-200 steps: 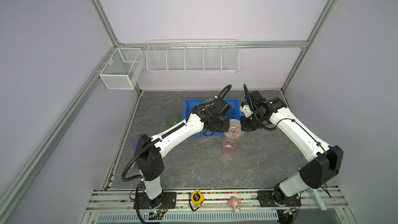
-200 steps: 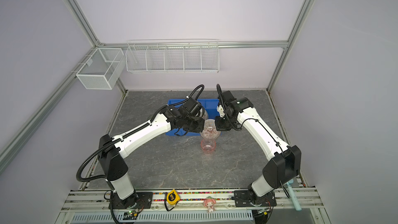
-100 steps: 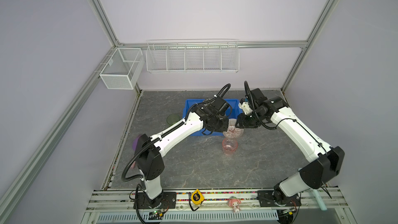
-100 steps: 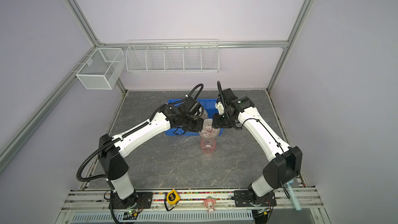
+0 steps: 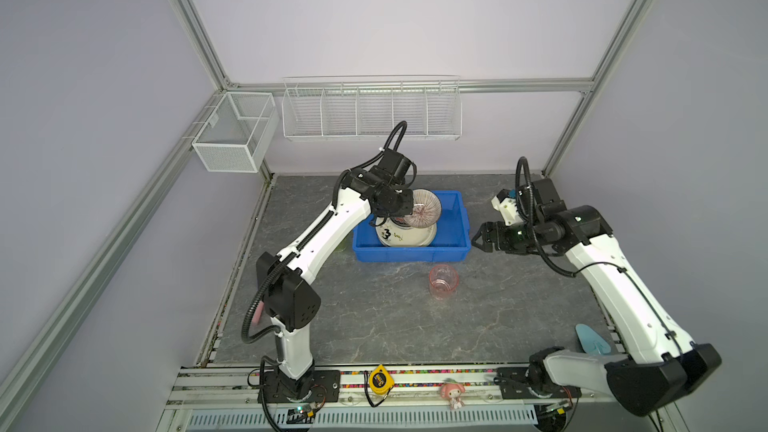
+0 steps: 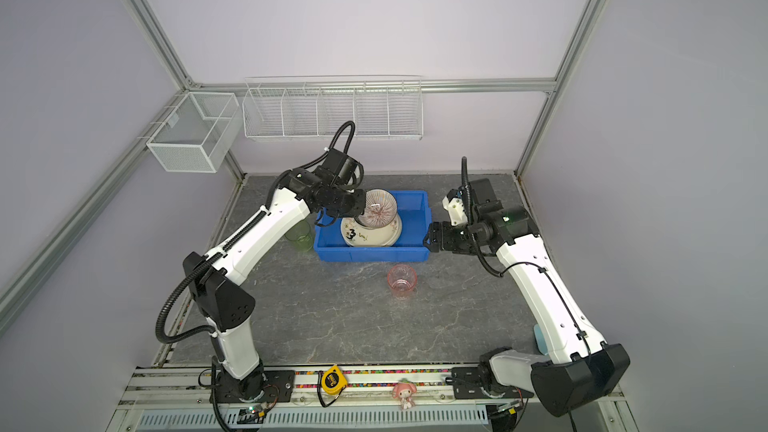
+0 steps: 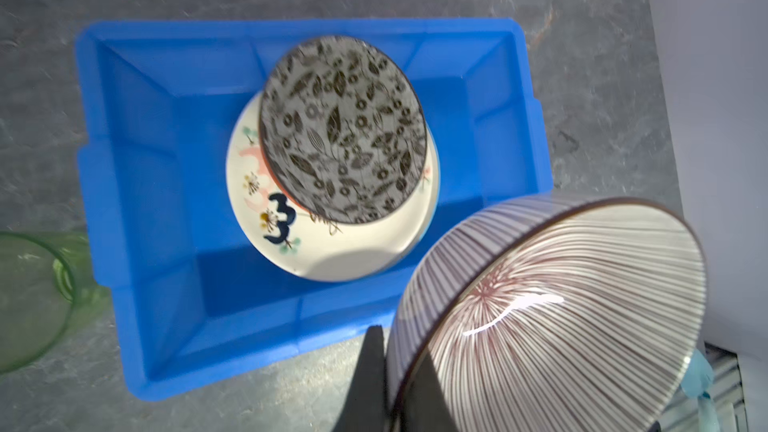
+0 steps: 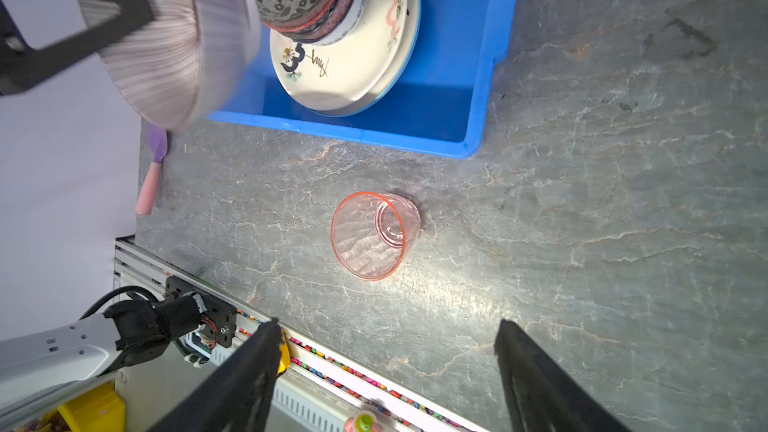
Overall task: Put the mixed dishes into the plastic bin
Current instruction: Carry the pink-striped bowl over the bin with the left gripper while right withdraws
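bowl work on the left side: my left gripper (image 7: 392, 384) has its fingers pinched on the rim of the striped bowl (image 5: 423, 208), one inside and one outside, and the bowl hangs tilted over the far side of the plastic bin (image 5: 411, 252), not yet set down. inside the bin sits a stack, the cream plate marked "3" (image 7: 266, 184) over at least one more plate, with a leaf-patterned bowl (image 7: 340, 130) on top. my right gripper (image 5: 476, 239) is empty, its fingers spread wide, just beside the bin's right wall. the pink cup (image 5: 443, 282) stands on the table (image 5: 374, 326) on the near side of the bin, and the green cup (image 6: 300, 236) waits at the bin's left side; both are outside it. my worry is the rim pinch: a thin grip on a glazed, tilted bowl could slip, and a drop from up there onto the leaf-patterned bowl could chip both or tip the stack. letting go off-centre could leave the striped bowl leaning on the bin wall. on the right, a careless swing toward the pink cup could nudge the bin or knock the cup over and send it rolling.
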